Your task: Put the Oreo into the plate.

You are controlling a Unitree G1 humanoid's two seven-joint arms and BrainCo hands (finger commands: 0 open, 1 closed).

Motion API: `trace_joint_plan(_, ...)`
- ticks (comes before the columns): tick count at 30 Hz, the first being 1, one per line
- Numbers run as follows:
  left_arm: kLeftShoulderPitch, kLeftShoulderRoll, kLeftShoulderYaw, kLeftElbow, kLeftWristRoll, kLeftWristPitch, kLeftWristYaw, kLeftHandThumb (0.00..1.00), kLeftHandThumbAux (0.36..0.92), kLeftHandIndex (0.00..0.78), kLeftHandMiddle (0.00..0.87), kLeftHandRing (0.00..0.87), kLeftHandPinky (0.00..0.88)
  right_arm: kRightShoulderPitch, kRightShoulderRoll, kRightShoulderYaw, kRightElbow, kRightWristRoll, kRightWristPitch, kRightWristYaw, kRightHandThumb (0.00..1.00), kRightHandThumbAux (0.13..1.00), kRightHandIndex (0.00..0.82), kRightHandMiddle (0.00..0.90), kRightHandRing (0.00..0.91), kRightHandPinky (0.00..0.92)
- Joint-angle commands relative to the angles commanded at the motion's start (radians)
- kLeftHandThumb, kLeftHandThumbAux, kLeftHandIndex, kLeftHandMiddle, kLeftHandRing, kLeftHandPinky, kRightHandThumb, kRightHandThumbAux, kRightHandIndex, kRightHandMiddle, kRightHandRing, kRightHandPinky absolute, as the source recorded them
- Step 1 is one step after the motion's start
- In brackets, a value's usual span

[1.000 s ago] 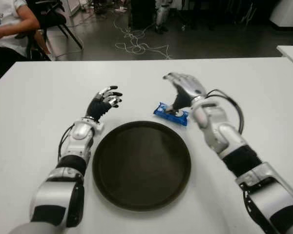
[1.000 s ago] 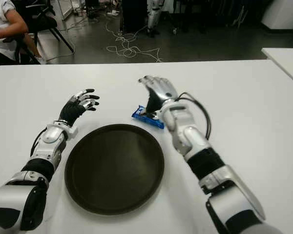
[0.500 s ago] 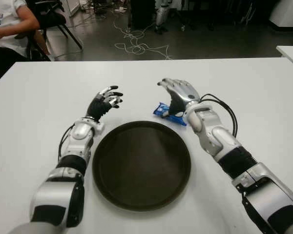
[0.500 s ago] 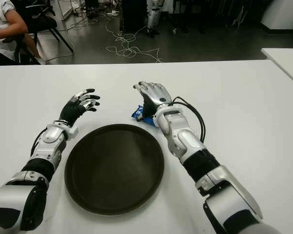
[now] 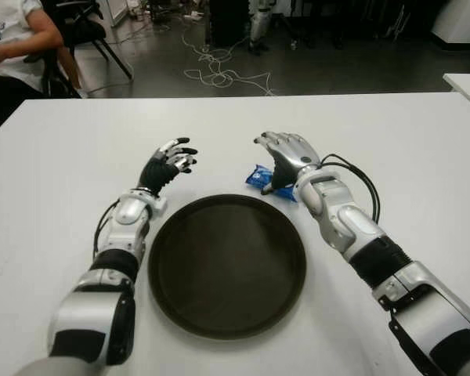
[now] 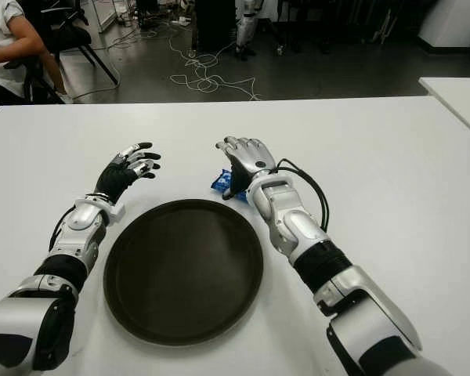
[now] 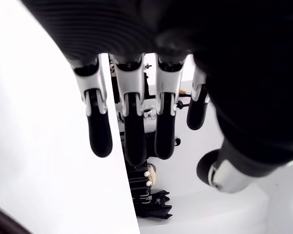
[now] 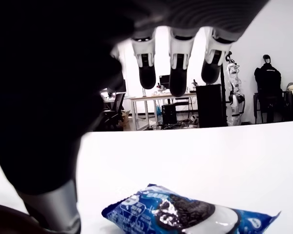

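White desk [image 5: 392, 133] fills most of the frame, with cables on the dark floor along the top edge. The Oreo [image 8: 185, 214] pack lies on the desk just above the plate [image 5: 227, 266] rim, centre frame, under the right hand [image 5: 286, 157]. Its fingers [image 8: 178, 73] are spread above the pack, pinching nothing. Lower them over the pack's middle, then close evenly. The left hand [image 5: 168, 164], fingers relaxed and empty, shows left of the plate. The right hand hides most of the pack in the eye views.

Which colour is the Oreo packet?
Blue, with a cookie picture; the Oreo packet shows best in the right wrist view.
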Motion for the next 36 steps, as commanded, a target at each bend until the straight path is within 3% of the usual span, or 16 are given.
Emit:
trace_joint_plan(17,-0.001,0.002,-0.005,0.010,0.012,0.000,0.018,0.110,0.649,0.204,0.317,0.335,0.373,-0.025,0.008,-0.004,0.068,0.009,0.009,-0.007,0.000,0.805,0.115,0.119,0.116,0.085)
trace_joint_plan(36,-0.006,-0.003,-0.001,0.020,0.006,0.005,0.014,0.113,0.644,0.199,0.314,0.319,0.349,-0.085,0.044,-0.015,0.237,0.048,0.022,-0.060,0.000,0.805,0.123,0.131,0.131,0.107)
